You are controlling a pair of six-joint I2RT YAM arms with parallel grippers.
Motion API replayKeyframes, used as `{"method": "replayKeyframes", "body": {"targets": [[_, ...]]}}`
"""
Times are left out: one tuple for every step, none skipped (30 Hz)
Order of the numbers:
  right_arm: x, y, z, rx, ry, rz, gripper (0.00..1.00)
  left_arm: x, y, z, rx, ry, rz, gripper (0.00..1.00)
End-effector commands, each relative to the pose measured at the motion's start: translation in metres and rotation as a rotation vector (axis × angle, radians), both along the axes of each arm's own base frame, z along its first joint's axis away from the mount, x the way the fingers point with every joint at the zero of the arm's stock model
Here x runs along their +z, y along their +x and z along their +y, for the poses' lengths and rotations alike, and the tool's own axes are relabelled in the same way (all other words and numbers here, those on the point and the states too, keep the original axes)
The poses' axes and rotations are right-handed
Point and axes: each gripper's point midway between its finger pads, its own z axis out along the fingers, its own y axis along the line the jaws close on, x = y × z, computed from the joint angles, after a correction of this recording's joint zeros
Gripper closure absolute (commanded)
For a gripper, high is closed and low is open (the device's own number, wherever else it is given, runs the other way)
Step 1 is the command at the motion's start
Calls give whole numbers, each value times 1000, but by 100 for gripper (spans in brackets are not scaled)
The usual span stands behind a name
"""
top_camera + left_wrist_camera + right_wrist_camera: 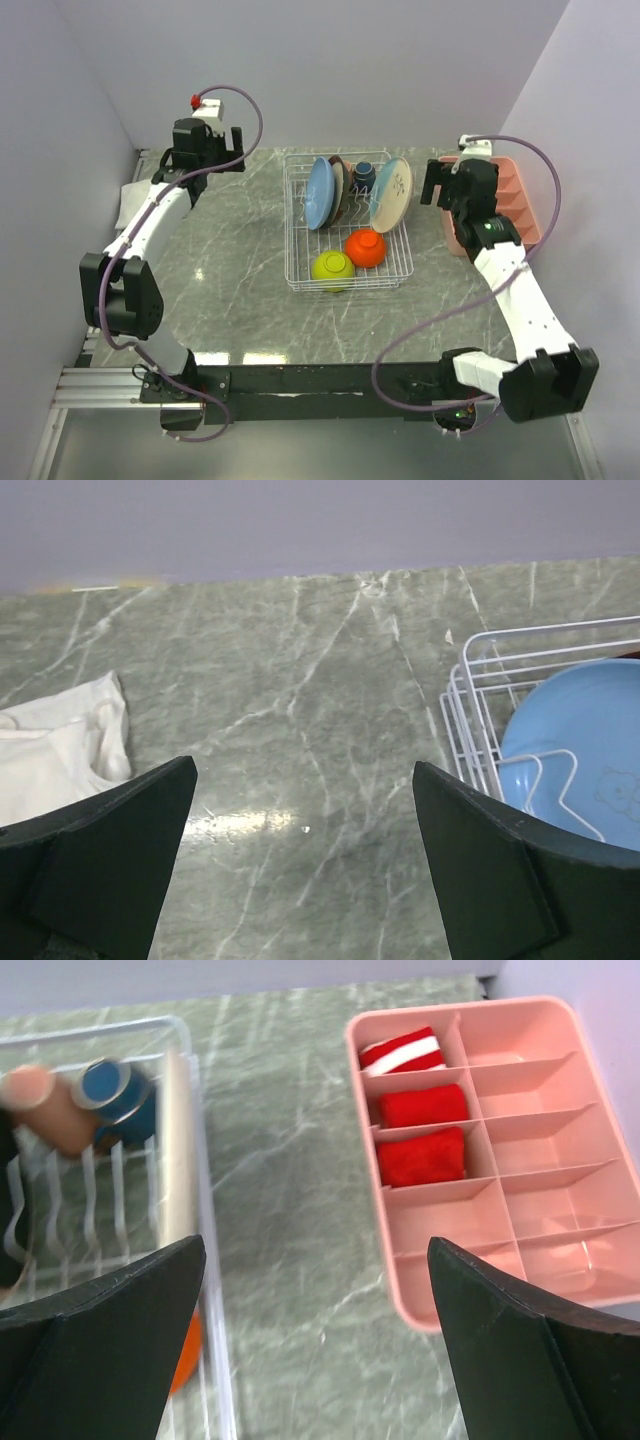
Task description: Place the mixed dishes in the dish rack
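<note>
The white wire dish rack (300, 250) stands mid-table. A light blue plate (320, 192), a dark maroon-rimmed plate (341, 190) and a cream plate (391, 194) stand upright in it. A dark blue mug (364, 175) sits at its back, and an orange bowl (366, 247) and a yellow-green bowl (332, 266) lie upside down at its front. My left gripper (205, 150) is open and empty, left of the rack over bare table (305, 810). My right gripper (462, 182) is open and empty between the rack and the pink tray (315, 1290).
A pink compartment tray (515, 195) with red folded cloths (420, 1155) sits at the far right. A white folded cloth (50, 755) lies at the far left by the wall. The rack's corner (470, 720) and the blue plate (590, 740) show in the left wrist view.
</note>
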Motion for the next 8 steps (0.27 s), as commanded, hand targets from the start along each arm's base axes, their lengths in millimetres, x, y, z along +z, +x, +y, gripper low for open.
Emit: {"method": "replayKeyframes", "body": {"targets": [[14, -30, 2, -6, -48, -31, 0, 19, 9, 5, 11, 46, -70, 4], [14, -32, 2, -7, -38, -33, 0, 22, 11, 4, 12, 43, -76, 4], [17, -36, 2, -9, -35, -41, 0, 21, 12, 4, 10, 39, -74, 4], [17, -38, 0, -18, -34, -45, 0, 20, 13, 2, 8, 31, -68, 4], [17, -40, -1, -20, -37, -47, 0, 23, 14, 0, -1, 21, -75, 4], [17, -41, -2, -21, -38, -48, 0, 23, 15, -2, -8, 18, -73, 4], [19, -42, -4, -25, -37, -53, 0, 23, 16, -4, -10, 11, -72, 4], [20, -43, -4, -23, -32, -59, 0, 23, 17, -5, -14, 8, -73, 4]]}}
